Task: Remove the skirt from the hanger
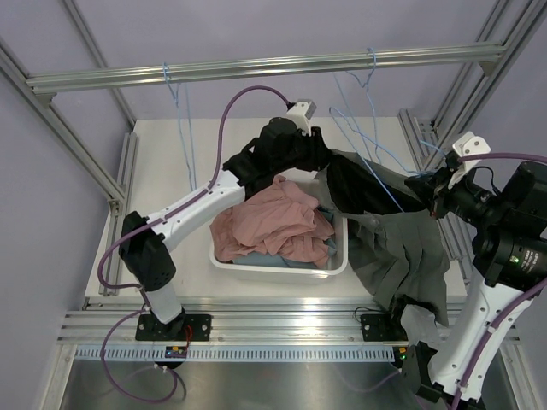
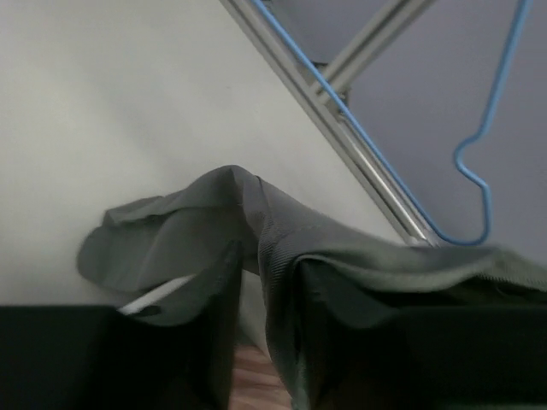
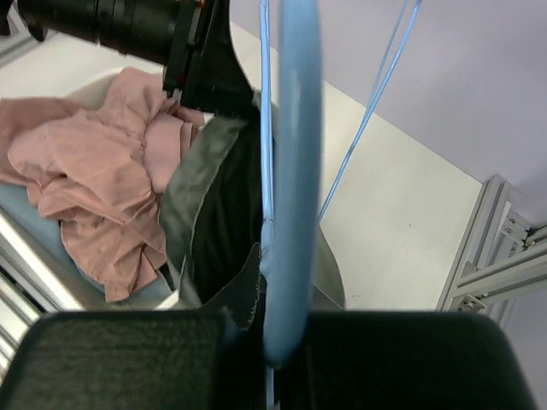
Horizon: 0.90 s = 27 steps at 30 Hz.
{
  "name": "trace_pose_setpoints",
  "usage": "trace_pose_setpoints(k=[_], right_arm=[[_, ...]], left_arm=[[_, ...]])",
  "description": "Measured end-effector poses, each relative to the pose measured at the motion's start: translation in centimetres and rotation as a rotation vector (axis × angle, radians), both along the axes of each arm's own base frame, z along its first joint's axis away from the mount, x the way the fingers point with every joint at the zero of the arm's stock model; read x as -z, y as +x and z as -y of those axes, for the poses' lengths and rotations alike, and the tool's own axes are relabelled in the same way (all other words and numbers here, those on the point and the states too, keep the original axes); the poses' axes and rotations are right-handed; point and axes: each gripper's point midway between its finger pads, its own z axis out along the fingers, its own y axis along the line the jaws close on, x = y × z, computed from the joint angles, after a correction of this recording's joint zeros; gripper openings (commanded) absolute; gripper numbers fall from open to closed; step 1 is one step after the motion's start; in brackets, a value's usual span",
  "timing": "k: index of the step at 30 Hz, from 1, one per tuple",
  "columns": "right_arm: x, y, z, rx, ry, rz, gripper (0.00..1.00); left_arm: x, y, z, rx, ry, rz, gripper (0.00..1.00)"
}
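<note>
Two grippers share the load. The left gripper [image 2: 256, 342] is opening around a fold of the dark grey-green woven skirt [image 1: 389, 248]. The right gripper [image 3: 282, 342] is clamped on the thin blue wire hanger [image 3: 291, 171].

The skirt is stretched between them, to the right of the white plastic tub [image 1: 282, 272]. Its free length drapes down over the near right edge of the table.

The likeliest failure is the waistband catching on the hanger's shoulder as the arms separate. The wire is springy, so it could bend, twist in the right fingers or snap free. The loosening left grip appears to hold only a small fold near the edge, and a sideways tug could strip the smooth cloth out of it. The hanging tail could also snag on the aluminium frame at the near right. If released early, it could land on the crumpled pink garments [image 1: 273, 222] in the tub.

The skirt looks like a fine, ribbed weave, limp and fairly heavy, falling in soft rolled folds. The hanger is a slim, rounded, glossy wire. The tub is rigid with rounded corners. The pink cloth is thin and wrinkled. Spare blue wire hangers [image 1: 181, 120] hang from the far aluminium rail [image 1: 256, 67].
</note>
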Motion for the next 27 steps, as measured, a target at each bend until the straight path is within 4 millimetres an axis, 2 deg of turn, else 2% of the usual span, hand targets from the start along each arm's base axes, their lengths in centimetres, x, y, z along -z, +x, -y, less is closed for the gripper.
trace_pose_setpoints(k=[2, 5, 6, 9, 13, 20, 24, 27], right_arm=[[-0.5, 0.6, 0.1, 0.011, 0.029, 0.004, 0.0], [-0.9, 1.3, 0.3, 0.025, 0.069, 0.0, 0.0], [-1.1, 1.6, 0.4, 0.029, 0.079, 0.001, 0.0], [-1.3, 2.1, 0.3, 0.027, 0.11, 0.003, 0.0], [-1.9, 2.9, 0.2, 0.008, 0.146, 0.015, 0.0], [-4.3, 5.4, 0.7, -0.027, 0.18, 0.039, 0.0], [-4.9, 6.2, 1.3, -0.017, 0.157, 0.037, 0.0], [-5.1, 5.5, 1.4, 0.003, 0.127, 0.04, 0.0]], left_arm=[[-0.6, -0.9, 1.1, 0.055, -0.057, -0.017, 0.55], [-2.6, -1.7, 2.4, 0.109, -0.147, -0.006, 0.68], [-3.2, -1.9, 2.8, 0.122, -0.17, 0.006, 0.76], [-4.3, -2.5, 3.1, 0.162, -0.182, 0.049, 0.89], [-5.8, -3.9, 1.9, 0.214, -0.145, 0.123, 0.91], [-10.9, -8.2, -1.6, 0.289, -0.094, 0.306, 0.91], [-11.9, -11.3, -3.9, 0.308, -0.028, 0.357, 0.91], [-11.3, -13.0, -5.5, 0.3, 0.032, 0.37, 0.92]])
